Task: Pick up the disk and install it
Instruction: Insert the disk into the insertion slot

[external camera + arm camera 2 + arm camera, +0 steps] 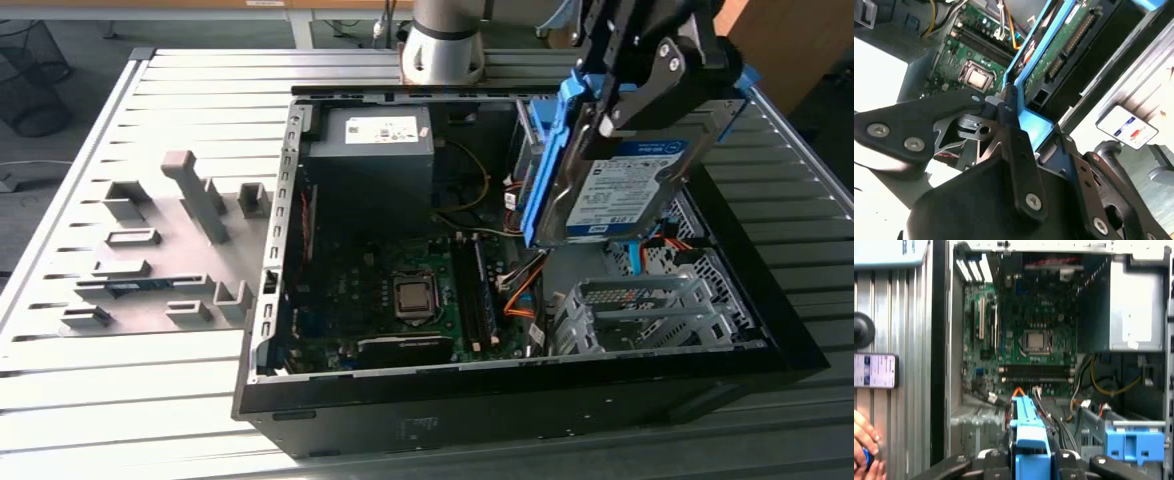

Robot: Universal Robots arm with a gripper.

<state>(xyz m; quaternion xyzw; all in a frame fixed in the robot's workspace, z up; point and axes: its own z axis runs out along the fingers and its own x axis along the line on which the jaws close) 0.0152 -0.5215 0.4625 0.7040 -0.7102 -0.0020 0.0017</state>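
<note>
The disk [625, 188] is a silver-grey drive with a white-and-blue label and blue rails. It hangs tilted on edge above the open computer case [534, 390], over the side on the exterior view's right. My gripper [638, 100] is shut on its upper end. In the second wrist view the gripper [1010, 102] clamps the blue rail, and the disk [1066, 42] shows its green circuit board. In the first wrist view the disk's blue rail [1026, 427] sticks out from the gripper [1029, 462] toward the case interior.
Inside the case are a motherboard [400, 290], a dark grey box [374, 160] with a white sticker, a metal drive cage [654, 310] and a bare blue bracket [1134, 445]. Grey fixtures [174, 250] stand on the slatted table [134, 380]. A hand [864, 440] is beside the case.
</note>
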